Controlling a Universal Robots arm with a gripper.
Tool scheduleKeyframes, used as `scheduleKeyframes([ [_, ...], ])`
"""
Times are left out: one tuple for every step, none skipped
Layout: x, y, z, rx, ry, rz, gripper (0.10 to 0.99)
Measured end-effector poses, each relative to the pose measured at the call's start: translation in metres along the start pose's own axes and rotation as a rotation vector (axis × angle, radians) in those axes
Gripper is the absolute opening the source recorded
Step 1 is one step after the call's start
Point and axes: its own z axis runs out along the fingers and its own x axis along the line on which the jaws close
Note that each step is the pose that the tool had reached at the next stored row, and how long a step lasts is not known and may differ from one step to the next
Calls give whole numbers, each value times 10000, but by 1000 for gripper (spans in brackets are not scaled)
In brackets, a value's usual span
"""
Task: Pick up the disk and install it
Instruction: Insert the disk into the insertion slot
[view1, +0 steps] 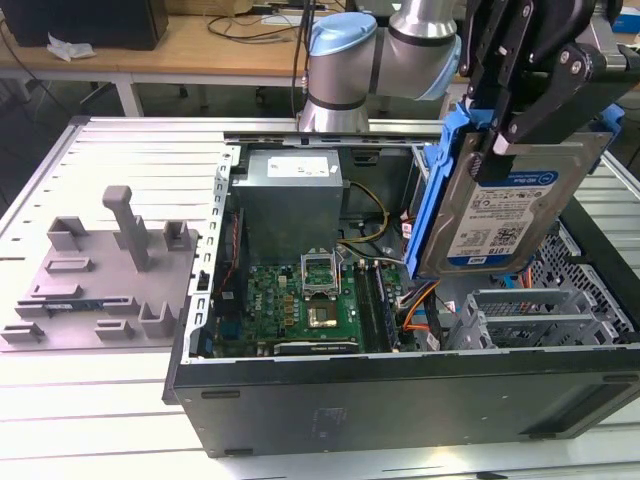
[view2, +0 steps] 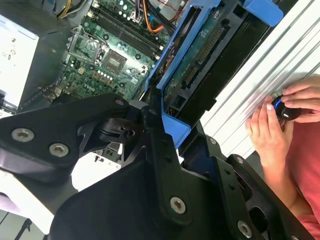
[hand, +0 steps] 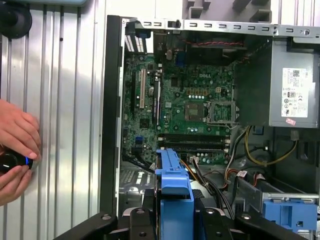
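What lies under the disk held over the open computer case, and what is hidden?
Below the disk, gripped by the hand, sit a grey metal drive cage and orange cables. The case wall behind the disk is covered.

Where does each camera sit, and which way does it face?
Exterior view: off the arm, looking down into the open grey computer case; shows the arm's blue-capped joint and black gripper holding the blue-bracketed silver disk.
Second wrist view: behind the gripper, facing along the disk towards the green motherboard.
First wrist view: also behind the gripper, facing into the case.
Both wrist views share disk, motherboard and a person's hands.
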Motion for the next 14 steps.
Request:
scheduleKeyframes([
  [0,-11,0,0,-1,0,365],
  [2,-44,0,0,0,1,365],
  [3,-78,1,0,0,1,365],
  [6,-114,1,0,-1,1,365],
  [10,-171,2,0,-1,4,365],
  [14,-217,2,0,0,6,365],
  [18,-271,4,0,-2,11,365],
  [22,-320,5,0,-3,15,365],
  [25,-366,6,0,-11,18,365],
  [29,-416,6,1,-24,23,365],
  [32,-449,7,1,-39,27,365],
  [34,-470,8,1,-48,30,365],
  [36,-488,10,2,-52,33,365],
  [40,-511,16,2,-58,47,365],
])
